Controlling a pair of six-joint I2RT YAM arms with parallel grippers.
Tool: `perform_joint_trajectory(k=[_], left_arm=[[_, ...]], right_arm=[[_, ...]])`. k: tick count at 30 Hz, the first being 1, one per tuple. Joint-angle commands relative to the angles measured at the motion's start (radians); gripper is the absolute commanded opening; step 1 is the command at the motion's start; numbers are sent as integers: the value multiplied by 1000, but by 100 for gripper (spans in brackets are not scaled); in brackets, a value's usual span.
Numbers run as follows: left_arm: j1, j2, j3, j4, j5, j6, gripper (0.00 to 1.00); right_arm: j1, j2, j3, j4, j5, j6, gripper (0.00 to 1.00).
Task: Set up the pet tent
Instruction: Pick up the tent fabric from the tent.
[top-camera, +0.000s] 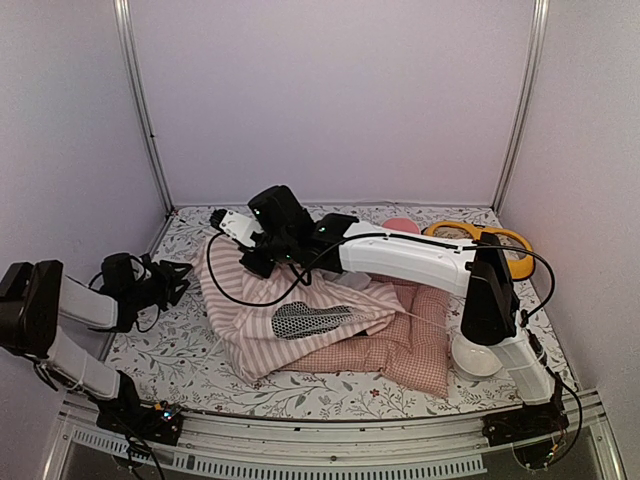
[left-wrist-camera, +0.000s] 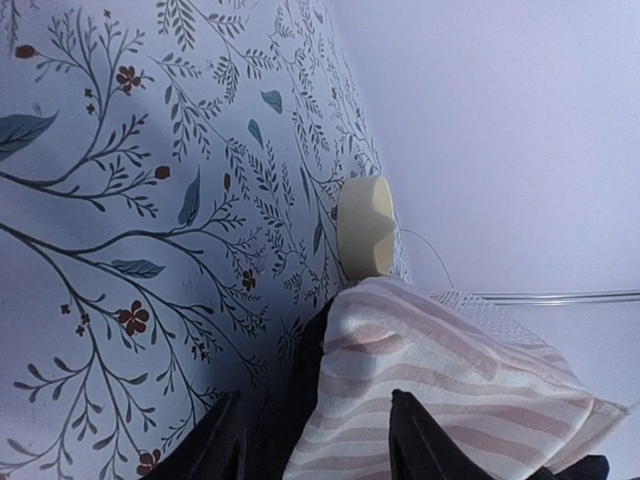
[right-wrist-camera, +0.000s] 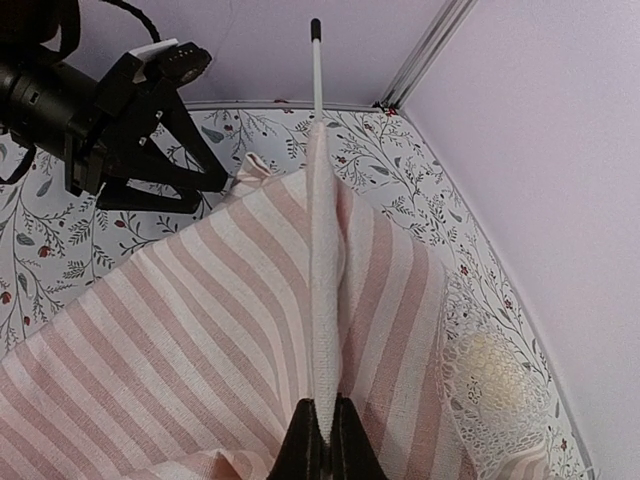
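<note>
My right gripper (right-wrist-camera: 322, 440) pinches the one tent (right-wrist-camera: 180, 330) at its sleeve; one pole (right-wrist-camera: 316, 70) juts ahead. My left gripper (left-wrist-camera: 316, 400) is spread, tent corner just ahead.

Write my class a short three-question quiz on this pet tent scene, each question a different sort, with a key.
1. True or false: the right gripper is shut on the white sleeve of the tent.
2. The cushion lies: A) partly under the tent; B) on top of the tent; C) well apart from the tent.
3. Fill in: the left gripper, beside the tent's left corner, is ____.

Key: 1 true; 2 A; 3 open.
</note>
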Motion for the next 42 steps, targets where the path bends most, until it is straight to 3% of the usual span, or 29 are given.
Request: perform_joint_trajectory(k=[1,14,18,21,24,28,42], left_arm=[[-9,77,14,140,35,-1,50],[-20,296,12,589,103,-192,46],[-30,346,19,652,104,-225,39],[-33,372,30,706,107,-254,26],[-33,372,50,713,104,-262,12],[-33,358,75,685,99,-259,0],[-26,307,82,624,61,-275,0]], right_arm=[[11,-61,2,5,-8,16,0],[15,-64,1,5,-12,17,0],[16,-65,2,5,-9,17,0],[16,-66,2,0,-8,17,0],[17,-68,2,-10,-13,19,0],[17,-69,1,-27,-11,23,0],[17,-46,0,-107,36,39,0]])
